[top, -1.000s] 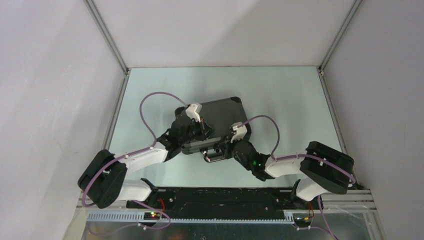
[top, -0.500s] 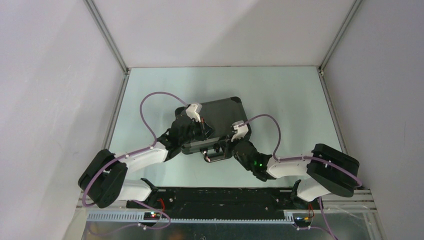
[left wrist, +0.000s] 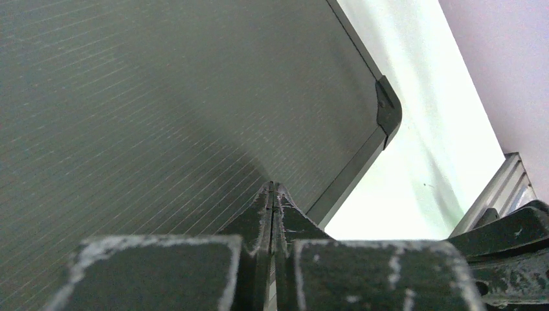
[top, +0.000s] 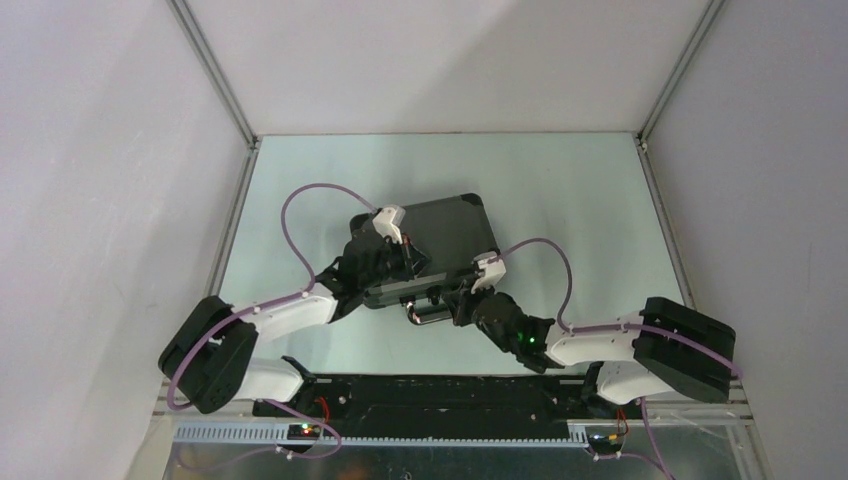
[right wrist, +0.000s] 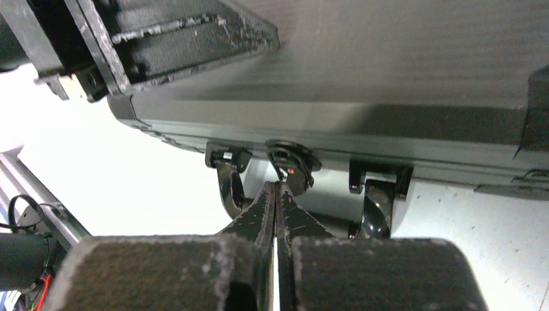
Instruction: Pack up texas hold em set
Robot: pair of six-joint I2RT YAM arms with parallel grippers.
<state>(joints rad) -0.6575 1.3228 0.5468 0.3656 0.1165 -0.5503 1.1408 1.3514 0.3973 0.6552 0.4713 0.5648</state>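
The texas hold em set shows as a closed black hard case (top: 450,225) lying flat in the middle of the table. My left gripper (top: 404,266) is shut, its tips pressed on the ribbed lid (left wrist: 162,97) near the front edge. In the left wrist view its fingers (left wrist: 275,186) meet with nothing between them. My right gripper (top: 455,300) is shut too. Its tips (right wrist: 277,184) touch the round black latch (right wrist: 292,161) on the case's front wall, between the mounts of the chrome handle (right wrist: 379,210). The case's contents are hidden.
The pale green table (top: 560,200) is walled by white panels on three sides. A black rail (top: 430,395) with the arm bases runs along the near edge. Purple cables loop over both arms.
The right arm's elbow has swung down and to the right, and its gripper now points more sideways at the case front. The left arm and the case have stayed put.
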